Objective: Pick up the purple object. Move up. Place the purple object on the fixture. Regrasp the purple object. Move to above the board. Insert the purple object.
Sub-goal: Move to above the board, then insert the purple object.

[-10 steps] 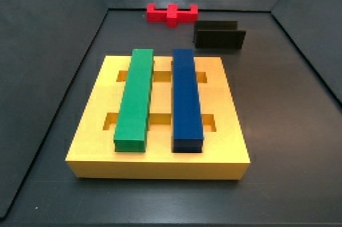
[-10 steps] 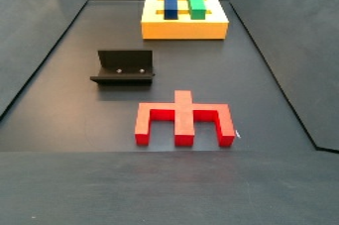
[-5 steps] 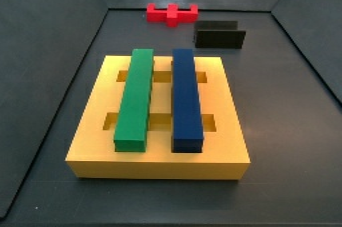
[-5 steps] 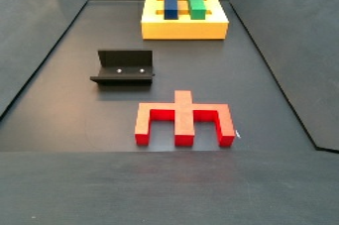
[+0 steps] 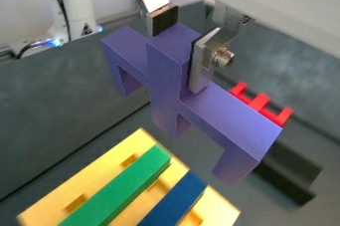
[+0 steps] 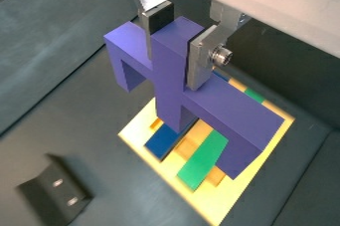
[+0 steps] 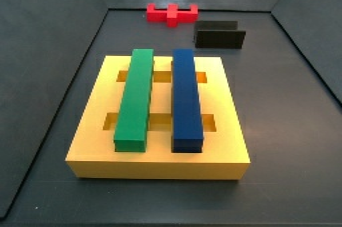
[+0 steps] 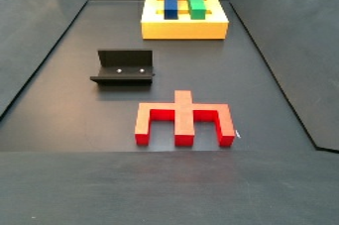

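In both wrist views my gripper point(image 5: 180, 41) point(image 6: 176, 41) is shut on the middle stem of the purple object point(image 5: 200, 111) point(image 6: 213, 120), a comb-shaped block hanging in the air. Below it lies the yellow board point(image 6: 139, 135) point(image 5: 106, 170) with its green bar point(image 7: 135, 98) and blue bar point(image 7: 186, 99). The black fixture point(image 7: 221, 36) point(image 8: 123, 67) point(image 6: 56, 190) stands on the floor apart from the board. Neither the gripper nor the purple object shows in the side views.
A red pronged block point(image 7: 171, 13) point(image 8: 184, 118) point(image 5: 259, 106) lies on the dark floor beyond the fixture. Dark sloping walls enclose the floor on all sides. The board point(image 7: 160, 161) point(image 8: 185, 31) sits near one end.
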You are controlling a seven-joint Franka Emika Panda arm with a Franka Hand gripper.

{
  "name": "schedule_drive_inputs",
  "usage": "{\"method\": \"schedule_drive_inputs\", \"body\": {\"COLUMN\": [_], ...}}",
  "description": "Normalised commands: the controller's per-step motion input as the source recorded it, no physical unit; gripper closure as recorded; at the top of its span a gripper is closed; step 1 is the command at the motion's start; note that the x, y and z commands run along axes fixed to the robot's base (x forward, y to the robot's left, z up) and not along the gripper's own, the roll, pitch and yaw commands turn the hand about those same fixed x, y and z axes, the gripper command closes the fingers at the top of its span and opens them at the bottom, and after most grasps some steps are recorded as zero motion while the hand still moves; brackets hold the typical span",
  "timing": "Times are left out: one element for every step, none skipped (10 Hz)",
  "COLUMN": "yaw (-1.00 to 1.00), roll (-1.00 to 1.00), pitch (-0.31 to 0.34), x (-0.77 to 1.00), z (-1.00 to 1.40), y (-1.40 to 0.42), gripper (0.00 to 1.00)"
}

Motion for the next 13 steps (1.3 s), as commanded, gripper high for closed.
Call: {"method": "schedule_drive_inputs", "body": {"yaw": [0.02, 0.00, 0.00, 0.01, 0.00, 0.08, 0.10, 0.07, 0.03, 0.01, 0.00, 0.01, 0.07], "roll": [-0.61, -0.41, -0.06, -0.06, -0.05, 0.00, 0.00, 0.05, 0.00, 0.00, 0.09, 0.10, 0.00], "pitch": [-0.041, -0.043, 0.000, 0.000, -0.147, -0.130, -0.130, -0.159, -0.101, -0.123, -0.167, -0.156, -0.273], "x": [-0.06, -0.05, 0.05, 0.10, 0.00, 0.20, 0.17, 0.04, 0.19, 0.13, 0.02, 0.00, -0.26], "z": [0.00, 0.00, -0.14, -0.23, -0.46, -0.73, -0.80, -0.87, -1.00, -1.00, -0.89, -0.89, -0.65], "y": [0.01, 0.02, -0.10, -0.20, -0.43, -0.76, -0.83, -0.79, -0.61, -0.39, -0.21, -0.06, 0.00], "gripper": [1.00, 1.00, 1.00, 1.00, 1.00, 1.00, 1.00, 1.00, 1.00, 1.00, 1.00, 1.00, 1.00]}}
